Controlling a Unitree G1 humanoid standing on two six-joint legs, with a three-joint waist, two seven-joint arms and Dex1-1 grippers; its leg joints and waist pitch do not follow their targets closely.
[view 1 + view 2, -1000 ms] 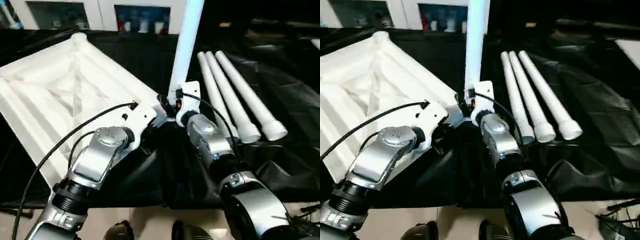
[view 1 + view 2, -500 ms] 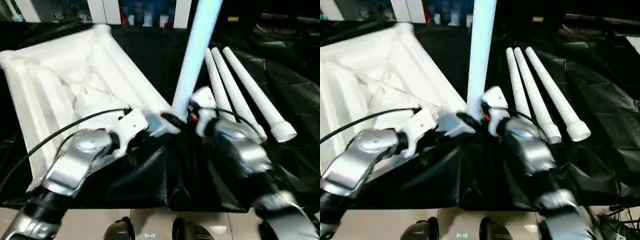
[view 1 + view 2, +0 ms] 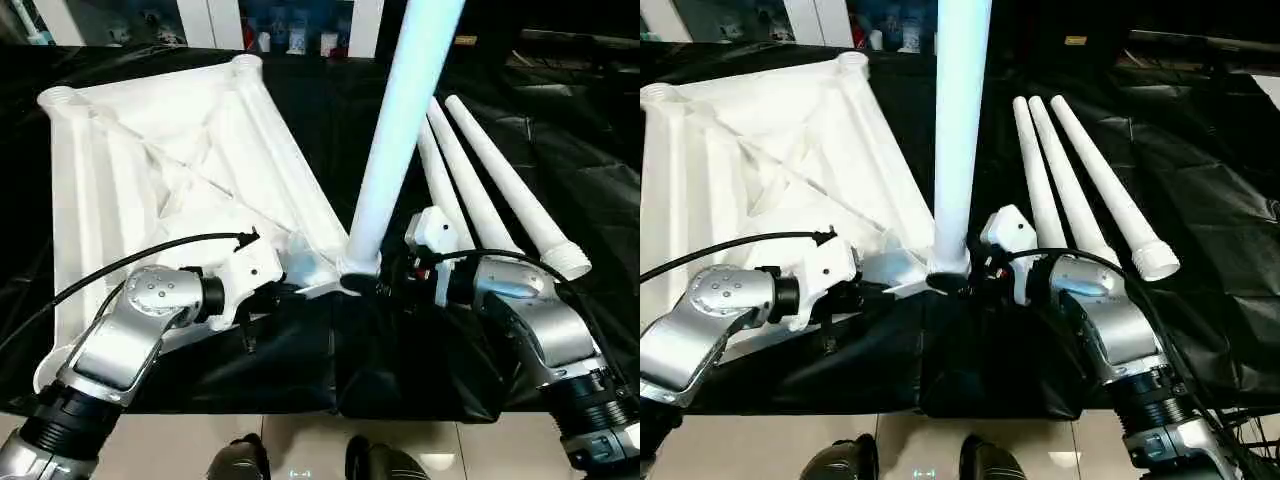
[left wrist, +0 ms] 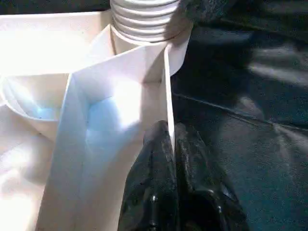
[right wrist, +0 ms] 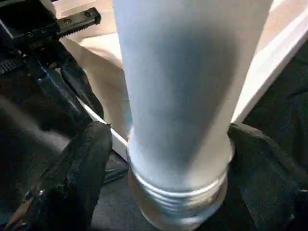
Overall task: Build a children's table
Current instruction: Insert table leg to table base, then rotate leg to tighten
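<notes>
My left gripper (image 4: 171, 144) was pinched shut on a thin wall of the tabletop (image 3: 150, 170), right beside the corner socket (image 4: 149, 29) nearest me. The tabletop lay ribbed side up on the black cloth (image 3: 400, 360). One leg (image 3: 400, 130) stood upright in that socket, its ridged end only partly down (several rings still showed above the socket's rim in my left wrist view). My right gripper (image 5: 163, 159) sat around the base of that leg with its fingers (image 5: 77, 168) spread wide on either side, apart from the tube, so nothing of mine was steadying it.

The three other legs (image 3: 1080, 180) lay side by side on the cloth, beyond the socket and to its right, well apart from the tabletop.

As I judged it, the risk was the standing leg: only part-seated, it could lean out of the socket and topple if I bumped it with a finger. My left pinch was on a narrow edge, too, so a hard push down on the leg could slip that hold and let the tabletop skid across the cloth.
</notes>
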